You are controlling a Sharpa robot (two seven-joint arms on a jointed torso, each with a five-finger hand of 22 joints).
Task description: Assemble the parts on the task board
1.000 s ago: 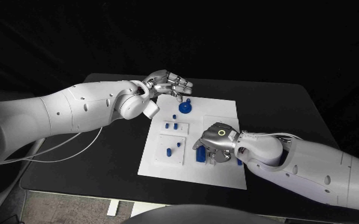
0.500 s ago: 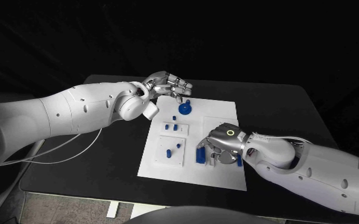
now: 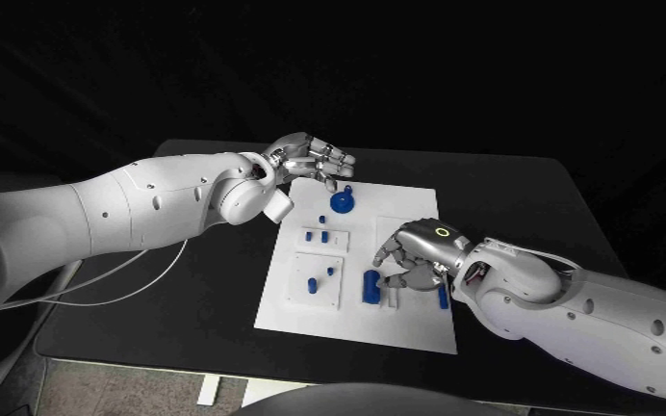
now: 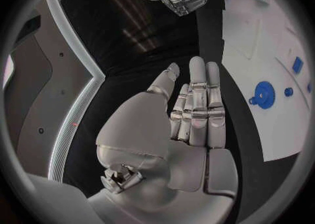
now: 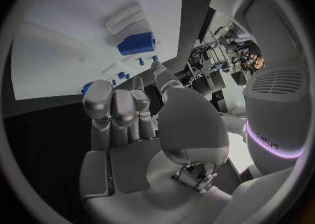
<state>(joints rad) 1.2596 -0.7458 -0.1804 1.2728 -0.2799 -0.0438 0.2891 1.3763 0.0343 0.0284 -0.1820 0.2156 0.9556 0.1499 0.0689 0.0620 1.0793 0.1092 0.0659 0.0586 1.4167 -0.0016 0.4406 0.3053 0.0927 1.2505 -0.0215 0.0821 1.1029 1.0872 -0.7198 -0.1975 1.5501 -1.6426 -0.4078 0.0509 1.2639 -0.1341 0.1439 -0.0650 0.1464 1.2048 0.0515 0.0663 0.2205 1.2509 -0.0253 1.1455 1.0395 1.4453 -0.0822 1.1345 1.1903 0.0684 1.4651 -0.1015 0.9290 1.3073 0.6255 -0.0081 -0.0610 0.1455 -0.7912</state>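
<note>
Head view: your right hand (image 3: pixel 417 257) hovered over the board (image 3: pixel 417 325), fingers curled, apparently empty, seemingly reaching for a blue part (image 3: pixel 372 286); your left hand (image 3: pixel 313 158) waited open beyond the board.

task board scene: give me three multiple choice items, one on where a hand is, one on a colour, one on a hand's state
1. Where is the right hand?
A. over the task board
B. off the table
C. on the left arm

2. What colour is the round part at the board's far end?
A. red
B. blue
C. green

3. How is the left hand?
A. holding a part
B. pressed flat on the board
C. empty, fingers straight, above the board's far edge

Answers:
1 A: the head view shows it above the board's near right area.
2 B: it shows blue on the white plate.
3 C: the left wrist view shows straight fingers with nothing in them.
</note>
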